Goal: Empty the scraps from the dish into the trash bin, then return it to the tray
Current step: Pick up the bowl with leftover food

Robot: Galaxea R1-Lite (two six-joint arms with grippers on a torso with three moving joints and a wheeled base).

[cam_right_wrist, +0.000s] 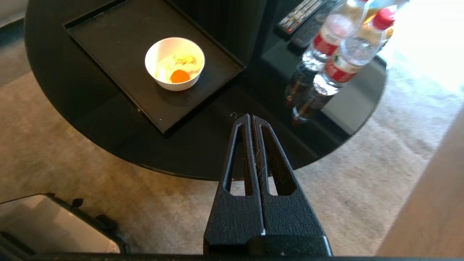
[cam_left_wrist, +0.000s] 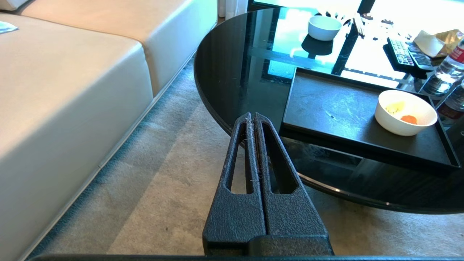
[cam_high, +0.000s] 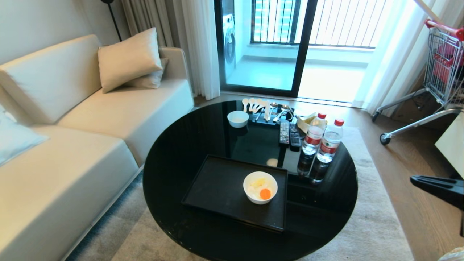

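A white bowl [cam_high: 260,187] with pale yellow bits and an orange piece [cam_high: 265,194] sits on a matte black tray [cam_high: 221,188].

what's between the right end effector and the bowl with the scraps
Nothing visible. The right end effector, shut, hangs over the floor off the table's right side; only some floor, bare tabletop and the tray's low rim separate it from the bowl. The water bottles stand off to one side.

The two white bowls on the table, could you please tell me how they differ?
The dish sits on the tray near the robot; the smaller bowl stands on the bare table at the far side. The dish holds the scraps, including an orange piece; no scraps show in the smaller bowl. Both are plain white, round and upright.
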